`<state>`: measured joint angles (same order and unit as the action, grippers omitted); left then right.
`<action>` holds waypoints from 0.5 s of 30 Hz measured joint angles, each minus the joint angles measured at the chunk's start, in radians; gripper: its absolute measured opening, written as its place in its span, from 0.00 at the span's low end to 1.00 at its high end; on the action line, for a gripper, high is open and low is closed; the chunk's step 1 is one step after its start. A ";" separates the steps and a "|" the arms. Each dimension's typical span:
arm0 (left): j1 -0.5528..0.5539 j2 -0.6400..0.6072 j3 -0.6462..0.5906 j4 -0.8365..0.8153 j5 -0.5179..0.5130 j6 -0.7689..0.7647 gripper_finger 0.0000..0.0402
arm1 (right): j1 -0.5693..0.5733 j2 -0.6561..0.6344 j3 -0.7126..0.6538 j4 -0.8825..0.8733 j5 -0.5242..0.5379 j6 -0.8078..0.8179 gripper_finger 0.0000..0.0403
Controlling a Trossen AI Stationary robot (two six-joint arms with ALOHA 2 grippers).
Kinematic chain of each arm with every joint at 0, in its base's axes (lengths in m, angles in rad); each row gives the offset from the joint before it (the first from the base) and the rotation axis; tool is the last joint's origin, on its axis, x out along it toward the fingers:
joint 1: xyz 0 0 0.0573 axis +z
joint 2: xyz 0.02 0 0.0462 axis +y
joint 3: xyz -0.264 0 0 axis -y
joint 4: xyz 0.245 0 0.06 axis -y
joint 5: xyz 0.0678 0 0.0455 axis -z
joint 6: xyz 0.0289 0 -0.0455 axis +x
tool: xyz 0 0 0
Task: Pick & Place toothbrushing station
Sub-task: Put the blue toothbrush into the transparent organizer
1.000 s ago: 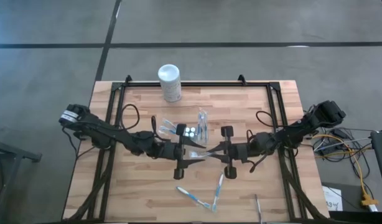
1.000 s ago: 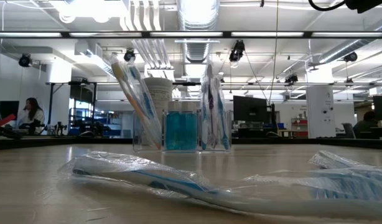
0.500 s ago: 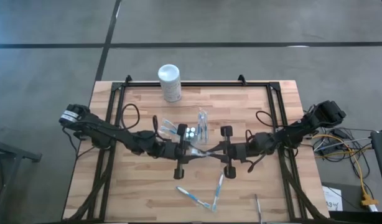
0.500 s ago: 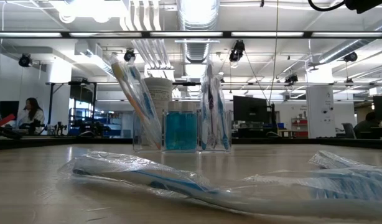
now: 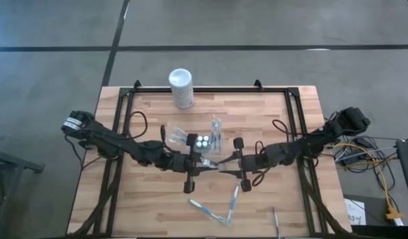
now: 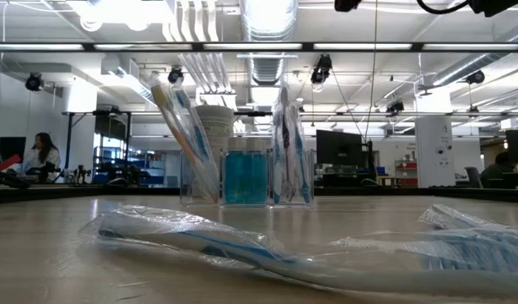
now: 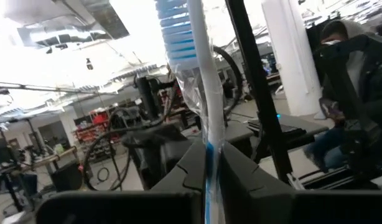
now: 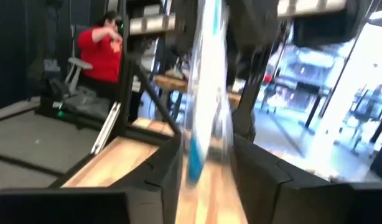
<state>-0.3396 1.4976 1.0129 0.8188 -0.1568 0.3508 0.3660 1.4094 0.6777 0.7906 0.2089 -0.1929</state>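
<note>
Toothbrushing station [image 5: 202, 141], the clear holder with a blue centre, stands mid-bench just behind where the two arms meet, with wrapped brushes already upright in it and more lying on the bench [image 5: 257, 119] in front. Over the last second the left pincer [image 5: 203, 163] has pressed shut on the wrapped toothbrush [image 7: 200, 93] held between the arms, while the right pincer [image 5: 225, 166] has loosened and now stands spread around the wrapper. That reads as a hand-over just completed, leaving the left arm to carry the brush into the holder.
</note>
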 joint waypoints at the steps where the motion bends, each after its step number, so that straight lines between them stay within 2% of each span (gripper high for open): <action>1: -0.006 -0.007 -0.002 0.000 -0.009 0.010 0.06 | 0.000 -0.005 -0.001 -0.025 0.000 0.012 0.34; 6: -0.039 -0.028 -0.003 -0.005 -0.047 0.057 0.06 | 0.002 -0.016 -0.015 -0.058 0.000 0.058 0.37; 10: -0.070 -0.046 -0.004 -0.004 -0.060 0.094 0.06 | 0.003 -0.029 -0.039 -0.055 -0.009 0.097 0.36; 15: -0.130 -0.068 -0.004 -0.017 -0.141 0.156 0.06 | 0.012 -0.040 -0.089 -0.055 -0.012 0.134 0.34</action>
<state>-0.4692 1.4296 1.0092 0.8015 -0.2979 0.5067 0.3782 1.3698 0.5889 0.7358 0.1969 -0.0593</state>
